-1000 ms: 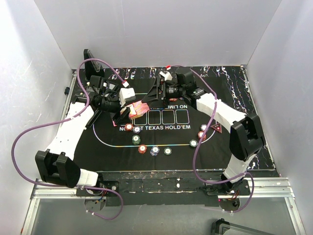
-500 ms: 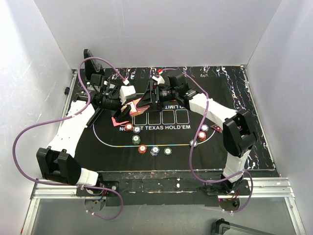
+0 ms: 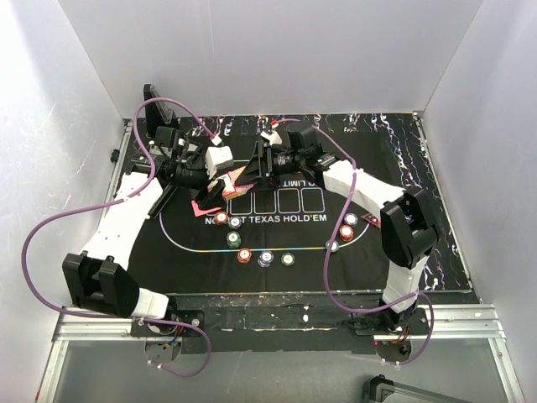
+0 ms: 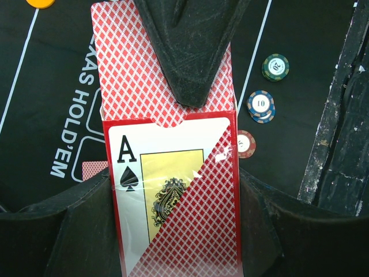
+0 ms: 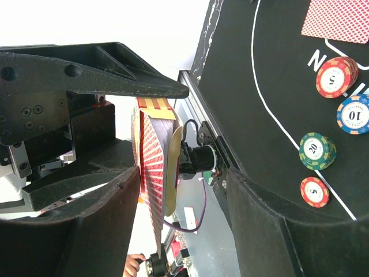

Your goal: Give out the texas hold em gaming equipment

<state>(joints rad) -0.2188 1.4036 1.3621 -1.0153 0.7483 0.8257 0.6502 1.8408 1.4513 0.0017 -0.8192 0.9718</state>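
Cards with red diamond-patterned backs (image 4: pixel 124 69) stick out of a glossy ace-of-spades pack (image 4: pixel 173 190), which the left gripper (image 4: pixel 173 236) pinches above the left half of the black printed mat (image 3: pixel 285 235). Right gripper (image 5: pixel 181 190) straddles their free end, jaws spread. Thin, slick and bendy, the cards probably slide together, so a light hold on the top card's free edge looks best.

White arms (image 3: pixel 126 220), black joints (image 3: pixel 101 285), black pincers (image 3: pixel 211 195), purple cables (image 3: pixel 324 273).

Black printed mat (image 3: pixel 394 168) lies flat — white walls (image 3: pixel 252 50) on three sides.
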